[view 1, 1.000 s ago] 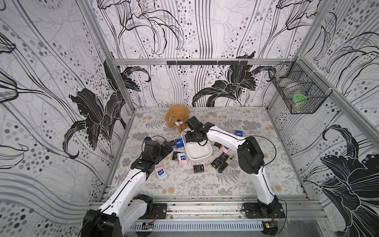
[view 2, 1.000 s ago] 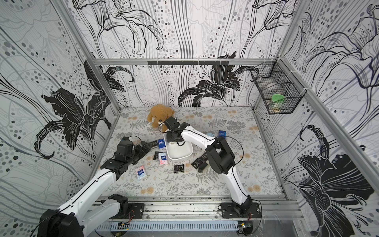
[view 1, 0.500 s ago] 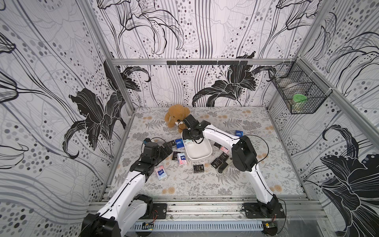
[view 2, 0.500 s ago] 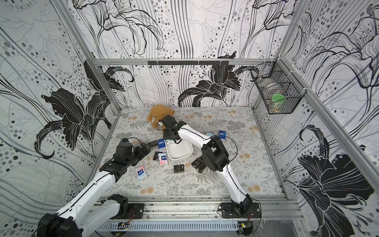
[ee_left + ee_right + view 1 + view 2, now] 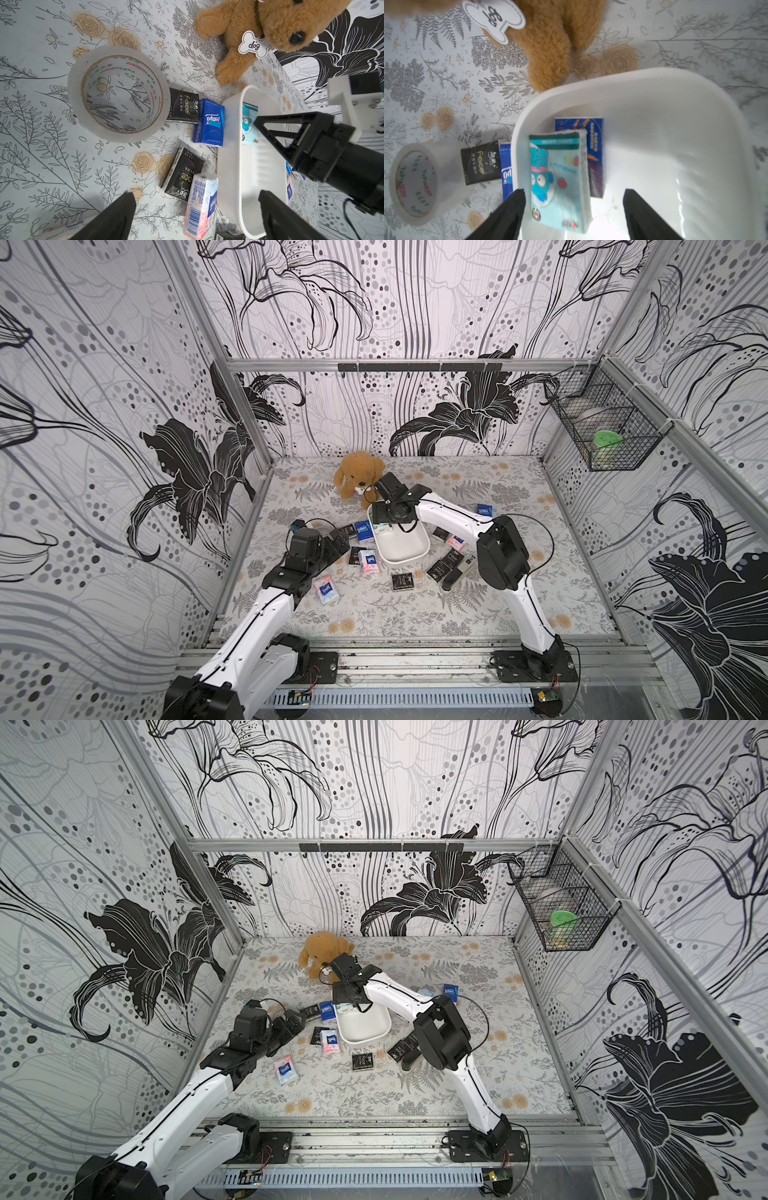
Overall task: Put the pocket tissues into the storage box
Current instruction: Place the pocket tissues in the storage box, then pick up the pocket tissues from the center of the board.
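The white storage box (image 5: 409,558) (image 5: 365,1038) lies mid-table. A teal packet of pocket tissues (image 5: 558,182) (image 5: 382,527) rests at its far end, on a dark blue one (image 5: 593,145). My right gripper (image 5: 573,193) (image 5: 384,522) hangs open just above the teal packet, its fingers clear of it. Left of the box my left gripper (image 5: 196,195) (image 5: 338,541) stands wide open and empty. Below it lie a pink-white packet (image 5: 202,205) (image 5: 368,562) and a black one (image 5: 182,172). Several more packets are scattered around the box, among them a blue one (image 5: 208,122).
A plush dog (image 5: 359,475) sits just behind the box. A tape roll (image 5: 118,93) lies left of the black Face packet (image 5: 182,108). A black-and-silver stapler-like object (image 5: 457,574) lies right of the box. A wire basket (image 5: 604,435) hangs on the right wall.
My right gripper has shifted slightly left over the box's far end. The left arm has barely moved.
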`<state>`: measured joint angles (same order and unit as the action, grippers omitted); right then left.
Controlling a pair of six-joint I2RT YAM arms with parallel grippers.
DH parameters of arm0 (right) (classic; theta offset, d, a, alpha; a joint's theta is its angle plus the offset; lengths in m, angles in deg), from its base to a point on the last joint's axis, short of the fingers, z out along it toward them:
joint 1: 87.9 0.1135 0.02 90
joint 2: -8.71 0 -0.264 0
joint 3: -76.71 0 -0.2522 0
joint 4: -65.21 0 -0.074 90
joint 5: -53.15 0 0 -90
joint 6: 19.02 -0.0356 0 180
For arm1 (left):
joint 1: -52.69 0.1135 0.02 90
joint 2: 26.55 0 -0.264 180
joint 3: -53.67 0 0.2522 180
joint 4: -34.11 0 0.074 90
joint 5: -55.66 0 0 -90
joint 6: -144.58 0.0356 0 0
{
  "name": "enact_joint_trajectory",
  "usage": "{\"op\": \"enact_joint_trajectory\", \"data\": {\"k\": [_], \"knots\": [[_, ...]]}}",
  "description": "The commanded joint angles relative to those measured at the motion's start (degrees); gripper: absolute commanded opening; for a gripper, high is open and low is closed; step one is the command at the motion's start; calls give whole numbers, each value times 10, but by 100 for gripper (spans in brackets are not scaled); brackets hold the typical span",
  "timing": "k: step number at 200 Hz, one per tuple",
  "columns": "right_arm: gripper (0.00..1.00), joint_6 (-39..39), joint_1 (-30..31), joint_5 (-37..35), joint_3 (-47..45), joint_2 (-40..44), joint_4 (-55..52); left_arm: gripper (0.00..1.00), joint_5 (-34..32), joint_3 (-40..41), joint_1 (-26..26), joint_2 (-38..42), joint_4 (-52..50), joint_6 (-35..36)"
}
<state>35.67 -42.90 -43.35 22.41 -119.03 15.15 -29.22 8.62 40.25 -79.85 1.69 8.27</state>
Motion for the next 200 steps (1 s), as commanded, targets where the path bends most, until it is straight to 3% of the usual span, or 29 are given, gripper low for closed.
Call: {"op": "enact_joint_trajectory", "data": {"k": [1,47,117,155,200], "knots": [[83,12,-2,-29,-41,73,-3,97,20,-29,-2,-10,-2,22],[86,8,-36,-38,-165,163,-8,97,44,-46,-6,-30,7,19],[89,-72,-125,-46,-401,317,-36,97,38,-39,-30,-33,35,-13],[92,-94,-134,-67,-463,370,-52,97,31,-49,-43,-52,50,-22],[92,-128,-159,-48,-492,376,-12,97,28,-67,-51,-67,56,-27]]}}
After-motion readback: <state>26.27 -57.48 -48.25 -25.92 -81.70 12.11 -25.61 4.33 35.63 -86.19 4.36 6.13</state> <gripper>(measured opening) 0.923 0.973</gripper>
